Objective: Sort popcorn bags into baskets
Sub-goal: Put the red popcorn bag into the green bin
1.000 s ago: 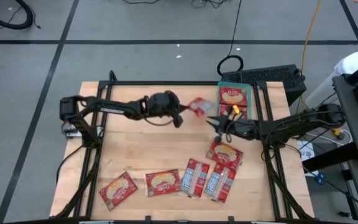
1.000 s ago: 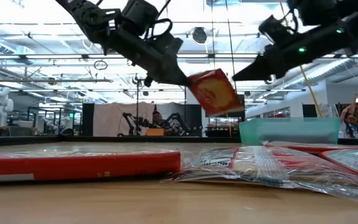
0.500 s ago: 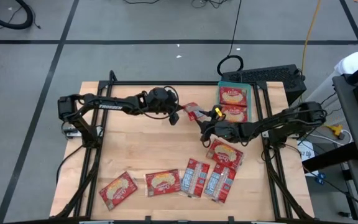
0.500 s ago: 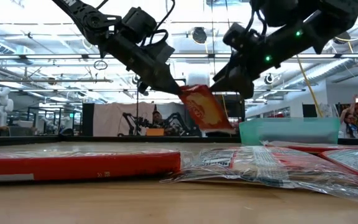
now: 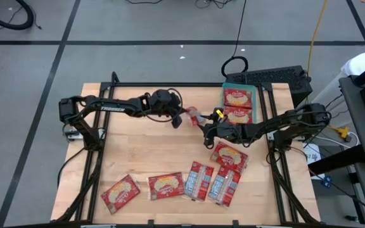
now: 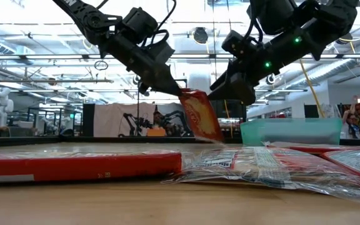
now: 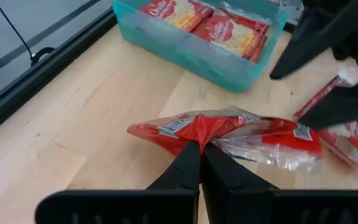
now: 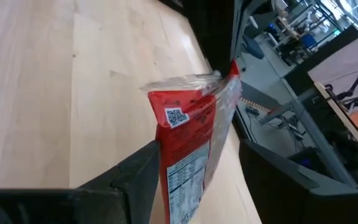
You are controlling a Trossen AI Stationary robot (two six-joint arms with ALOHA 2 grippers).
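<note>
Since half a second ago the right claw [image 5: 206, 132] has closed in on the carried popcorn bag [image 5: 195, 116]; its fingers stand apart on either side of the bag, not yet clamped. Left claw [image 5: 181, 118] pinches the crinkled bag's top seam, holding it mid-air above the wood table [image 5: 144, 152], beside the teal basket [image 5: 239, 87] holding two bags. Glossy foil packets lie flat along the near edge.

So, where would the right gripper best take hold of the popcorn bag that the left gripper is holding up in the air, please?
Probably the lower free edge. The left gripper pinches the popcorn bag at its top corner, so it hangs tilted above the table. The right gripper, fingers open, straddles the bag's thin edge in its wrist view; closing across the flat faces there looks safest.
</note>
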